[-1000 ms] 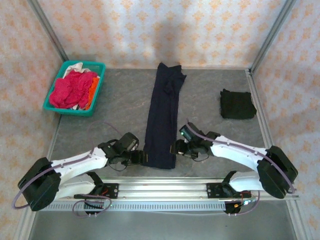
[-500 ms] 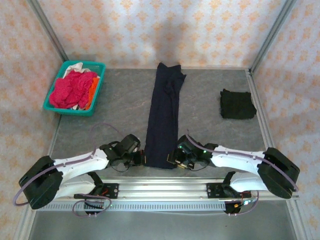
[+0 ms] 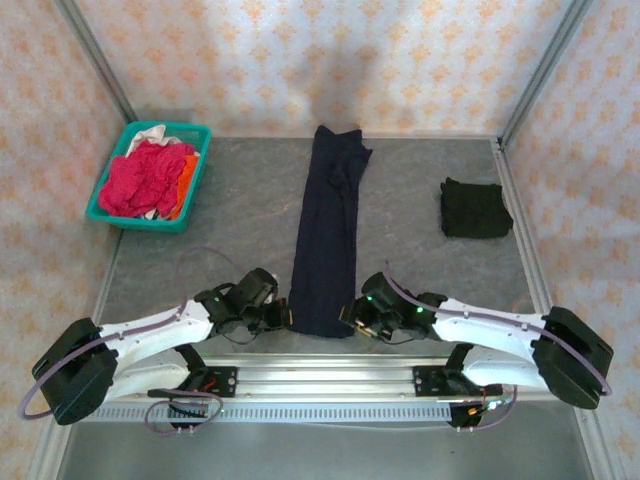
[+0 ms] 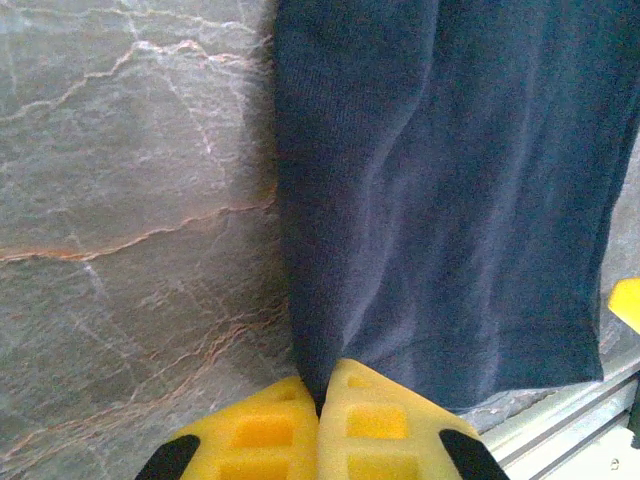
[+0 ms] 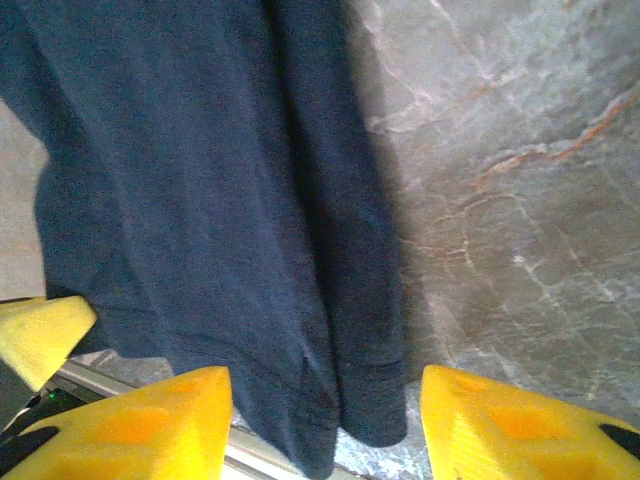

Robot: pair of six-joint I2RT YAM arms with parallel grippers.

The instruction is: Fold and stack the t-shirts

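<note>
Grey marbled tabletop (image 3: 420, 180) holds a long navy t-shirt (image 3: 325, 240) mid-frame. The left gripper (image 3: 286, 314) is clamped on its lower-left corner, while the right gripper (image 3: 351, 316) straddles the lower-right corner, fingers apart. A folded black t-shirt (image 3: 475, 208) lies at right and a teal basket (image 3: 140, 221) sits upper left.

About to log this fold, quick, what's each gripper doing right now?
Left gripper: shut on the navy t-shirt, near corner.
Right gripper: open, astride its other near corner.

Navy t-shirt (image 4: 440, 200): soft, matt knit cloth — table (image 4: 130, 200) smooth, veined, stone-like; basket (image 3: 140, 222) glossy plastic.
</note>
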